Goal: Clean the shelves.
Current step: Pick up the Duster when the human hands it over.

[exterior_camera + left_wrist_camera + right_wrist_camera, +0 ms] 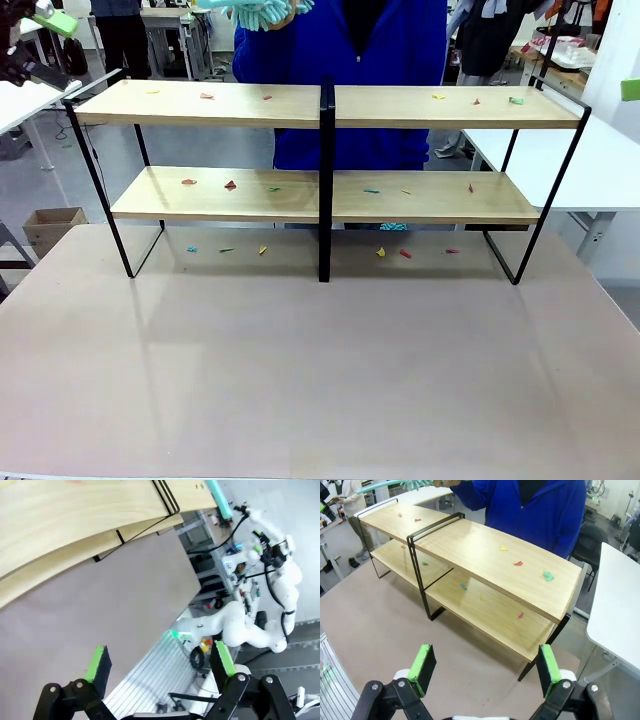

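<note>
Two-tier shelves [430, 107] stand across the far half of the table [320, 380], paper scraps [230, 185] scattered on both boards. The left gripper [160, 652] and right gripper [485, 652] hang above the table, jaws apart, empty.

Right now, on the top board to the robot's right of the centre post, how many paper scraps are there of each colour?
yellow scrap: 1
red scrap: 1
green scrap: 1
Total: 3
</note>
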Available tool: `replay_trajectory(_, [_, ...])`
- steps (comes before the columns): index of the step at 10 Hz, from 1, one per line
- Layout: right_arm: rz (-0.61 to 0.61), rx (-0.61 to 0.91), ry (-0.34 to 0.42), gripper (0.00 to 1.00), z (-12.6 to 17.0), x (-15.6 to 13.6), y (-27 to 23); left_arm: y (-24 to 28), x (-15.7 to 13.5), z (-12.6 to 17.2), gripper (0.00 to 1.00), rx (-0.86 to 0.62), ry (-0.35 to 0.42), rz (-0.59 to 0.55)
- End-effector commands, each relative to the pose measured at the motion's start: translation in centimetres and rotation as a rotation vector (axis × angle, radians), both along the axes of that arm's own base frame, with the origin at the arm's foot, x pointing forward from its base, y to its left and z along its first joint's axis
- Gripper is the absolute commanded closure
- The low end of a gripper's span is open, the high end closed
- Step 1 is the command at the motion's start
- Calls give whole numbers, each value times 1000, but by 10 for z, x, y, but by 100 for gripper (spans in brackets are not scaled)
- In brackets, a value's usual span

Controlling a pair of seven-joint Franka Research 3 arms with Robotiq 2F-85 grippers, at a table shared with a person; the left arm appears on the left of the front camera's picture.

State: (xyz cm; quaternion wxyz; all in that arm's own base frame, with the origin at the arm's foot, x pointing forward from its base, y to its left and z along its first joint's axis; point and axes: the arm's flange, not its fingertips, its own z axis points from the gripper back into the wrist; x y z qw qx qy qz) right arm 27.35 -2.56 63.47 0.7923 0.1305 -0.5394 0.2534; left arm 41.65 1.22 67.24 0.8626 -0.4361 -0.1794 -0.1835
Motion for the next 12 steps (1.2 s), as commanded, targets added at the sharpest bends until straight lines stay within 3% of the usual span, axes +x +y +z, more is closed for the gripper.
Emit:
replay_trajectory(1, [1,-1,-1,0,0,0,0,5,3,-4,0,-34,47,7])
replay_trajectory(2, [1,-1,-1,0,0,0,0,-3,5,-4,0,-177,69,77])
replay_trajectory(3, [1,-1,-1,0,0,0,0,-15,21,-1,0,-341,165,131])
replay_trajectory(5, [1,-1,-1,0,0,0,0,-42,55,8,0,-499,237,152])
replay_trajectory(8, [1,-1,-1,0,0,0,0,-103,90,7,0,-446,271,186])
replay_trajectory(9, [1,-1,-1,0,0,0,0,-122,104,5,0,-435,321,175])
replay_trajectory(10, [1,-1,-1,0,0,0,0,-140,114,0,0,-430,281,237])
replay_trajectory(11, [1,-1,-1,0,0,0,0,-153,124,-4,0,-439,342,214])
replay_trajectory(12, [1,-1,-1,0,0,0,0,-158,130,-5,0,-450,353,229])
